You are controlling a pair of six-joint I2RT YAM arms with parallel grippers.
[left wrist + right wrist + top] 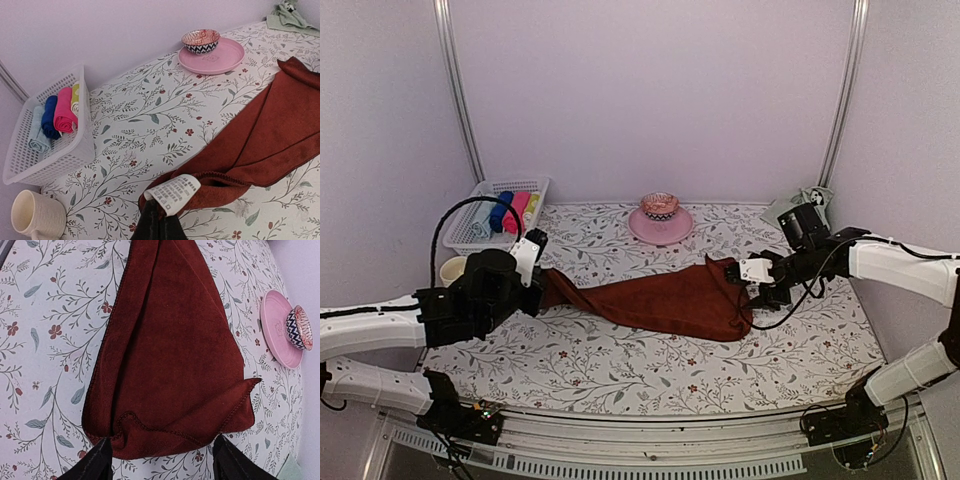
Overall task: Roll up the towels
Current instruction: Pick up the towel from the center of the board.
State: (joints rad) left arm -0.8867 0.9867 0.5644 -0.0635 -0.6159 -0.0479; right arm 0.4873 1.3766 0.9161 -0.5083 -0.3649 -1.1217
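Left gripper [160,220] is closed tight on one bunched corner of the dark red-brown towel [660,300], and a white care label [172,192] sticks up just above the dark fingers. From that pinch the towel stretches rightward across the middle of the table. It is narrow and gathered at the left end and widens into a loose, folded triangle at the right end.

At that wide end sits the right gripper [162,460]. Its fingers [92,465] are spread far apart, with the towel's folded hem lying between them. They do not appear to press the cloth, and only their bases are cut off at the bottom edge of the wrist view.

A sage green towel [287,17] lies crumpled at the far right corner of the table, well apart from the red one. Its printed motif is too small to make out.

Both towels rest on a floral table cover [620,360]. Near the back centre stands a pink plate [230,57] holding a small patterned bowl [201,41]. At the far left, a white plastic basket [60,160] holds rolled cloths [62,110] in pale blue, dark blue, pink and yellow. A cream mug [37,215] stands just beside the basket's near end.
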